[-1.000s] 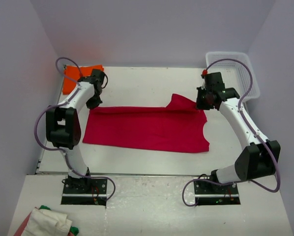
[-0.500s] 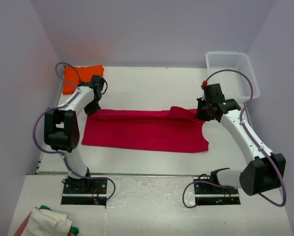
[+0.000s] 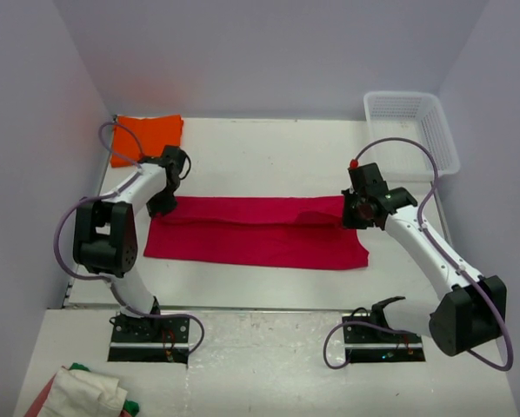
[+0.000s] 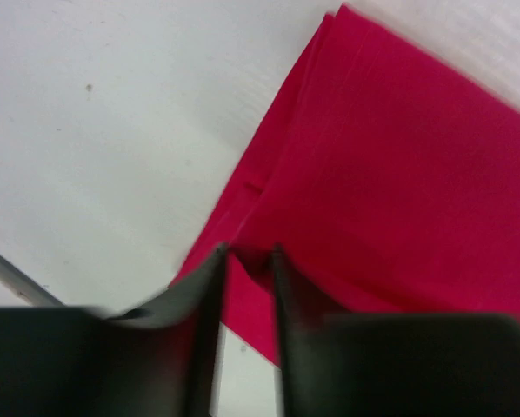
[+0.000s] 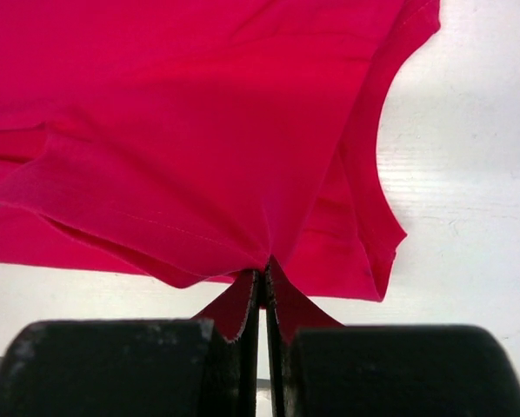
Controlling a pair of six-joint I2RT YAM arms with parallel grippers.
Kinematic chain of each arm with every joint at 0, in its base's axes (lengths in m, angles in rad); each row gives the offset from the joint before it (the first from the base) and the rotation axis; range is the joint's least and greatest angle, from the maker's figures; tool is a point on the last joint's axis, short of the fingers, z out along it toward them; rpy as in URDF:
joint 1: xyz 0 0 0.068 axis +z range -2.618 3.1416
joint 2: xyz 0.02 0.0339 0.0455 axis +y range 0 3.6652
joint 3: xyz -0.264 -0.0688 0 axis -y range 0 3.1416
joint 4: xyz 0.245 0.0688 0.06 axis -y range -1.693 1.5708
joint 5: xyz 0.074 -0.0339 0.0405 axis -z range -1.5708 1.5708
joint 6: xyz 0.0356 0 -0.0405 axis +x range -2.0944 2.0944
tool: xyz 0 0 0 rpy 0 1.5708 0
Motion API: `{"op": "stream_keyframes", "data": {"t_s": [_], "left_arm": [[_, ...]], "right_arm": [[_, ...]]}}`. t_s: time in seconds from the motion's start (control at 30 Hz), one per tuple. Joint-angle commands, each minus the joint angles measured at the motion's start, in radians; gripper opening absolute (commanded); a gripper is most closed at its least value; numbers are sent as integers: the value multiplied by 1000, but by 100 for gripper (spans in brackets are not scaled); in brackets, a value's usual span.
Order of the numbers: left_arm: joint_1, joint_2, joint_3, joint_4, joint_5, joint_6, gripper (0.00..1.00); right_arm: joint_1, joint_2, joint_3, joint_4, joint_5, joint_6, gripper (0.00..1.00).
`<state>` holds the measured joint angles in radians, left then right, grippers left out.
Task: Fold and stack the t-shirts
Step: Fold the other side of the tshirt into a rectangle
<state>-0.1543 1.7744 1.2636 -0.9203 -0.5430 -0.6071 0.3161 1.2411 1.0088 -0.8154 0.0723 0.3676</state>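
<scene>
The orange t-shirt (image 3: 147,137) is seen folded up at the far left corner of the desk (image 3: 269,156). Nearer in, the left gripper (image 3: 164,205) is held low at the left end of the crimson t-shirt (image 3: 260,230), jaws cracked a little apart with a bit of cloth edge between them. The crimson t-shirt is laid out as a long band across the middle of the desk. Its right end is pinched up by the right gripper (image 3: 357,213), jaws squeezed together on a fold. A white plastic basket (image 3: 399,109) is parked in the far right corner.
</scene>
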Motion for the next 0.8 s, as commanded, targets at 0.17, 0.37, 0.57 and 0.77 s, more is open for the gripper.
{"op": "stream_keyframes", "data": {"t_s": [0.17,0.37,0.57,0.77], "left_arm": [[-39,-322,-58,-25,-130,-210,67],[-62,-313,46,-17,-74,-165,68],[-93,-211,40,15,-28,-152,66],[-96,-178,42,51,-35,-134,66]], "right_arm": [[77,-74,-59,-16,60,76,0],[83,-72,-81,-11,73,88,0],[161,-123,-50,-106,115,232,86],[235,-183,-20,-78,92,260,92]]}}
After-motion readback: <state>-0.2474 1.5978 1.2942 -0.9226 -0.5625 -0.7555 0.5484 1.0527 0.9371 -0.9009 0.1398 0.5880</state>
